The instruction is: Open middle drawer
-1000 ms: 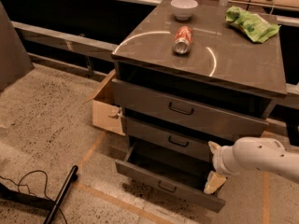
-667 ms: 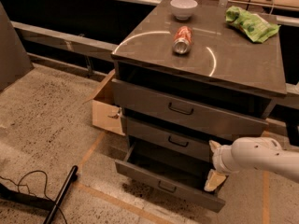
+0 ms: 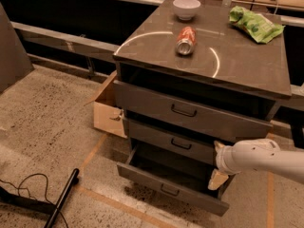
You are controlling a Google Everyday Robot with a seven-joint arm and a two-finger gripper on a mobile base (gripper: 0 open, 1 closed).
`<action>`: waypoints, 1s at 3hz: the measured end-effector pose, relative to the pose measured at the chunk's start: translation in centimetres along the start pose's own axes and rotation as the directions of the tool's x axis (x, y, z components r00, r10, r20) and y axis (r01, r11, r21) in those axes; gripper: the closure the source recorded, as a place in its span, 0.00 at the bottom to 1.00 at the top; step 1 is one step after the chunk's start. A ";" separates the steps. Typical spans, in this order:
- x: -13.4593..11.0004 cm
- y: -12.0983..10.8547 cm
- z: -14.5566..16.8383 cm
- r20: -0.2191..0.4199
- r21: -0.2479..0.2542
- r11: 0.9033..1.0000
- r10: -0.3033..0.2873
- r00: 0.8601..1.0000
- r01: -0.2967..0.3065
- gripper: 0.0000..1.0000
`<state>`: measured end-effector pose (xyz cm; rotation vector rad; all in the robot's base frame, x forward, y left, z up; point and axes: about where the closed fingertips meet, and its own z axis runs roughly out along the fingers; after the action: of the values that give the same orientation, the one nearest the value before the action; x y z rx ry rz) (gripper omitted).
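- Middle drawer (image 3: 152,136), second of three in the grey cabinet (image 3: 247,65): long axis slanting from upper left down to lower right, narrow front and dark wire handle (image 3: 181,144) facing lower left.
- Tucked under the top drawer (image 3: 152,102), above the lowest drawer (image 3: 142,175) pulled far out.
- White arm (image 3: 259,156) reaching in roughly level from the right, cut off at the frame's edge.
- Gripper (image 3: 218,163) at the drawer front's right end, tan fingers (image 3: 218,179) spread wide, one high, one low.
- Drawer's right end hidden behind it; contact hard to judge.

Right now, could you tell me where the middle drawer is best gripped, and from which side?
Probably its dark wire handle, centred on the front of the middle drawer: a horizontal loop standing proud, so come straight from the front. The gripper sits off at the drawer's right end.
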<state>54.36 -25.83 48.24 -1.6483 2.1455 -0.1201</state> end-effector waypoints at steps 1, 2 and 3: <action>0.5 -0.6 1.4 0.016 0.027 1.000 0.006 1.000 -0.006 0.00; 1.1 -1.0 2.6 0.032 0.055 0.998 0.006 0.999 -0.008 0.00; 1.8 -1.9 3.5 0.031 0.082 0.997 0.005 0.999 -0.008 0.00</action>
<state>57.05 -27.44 45.18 -1.5865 2.0943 -0.1771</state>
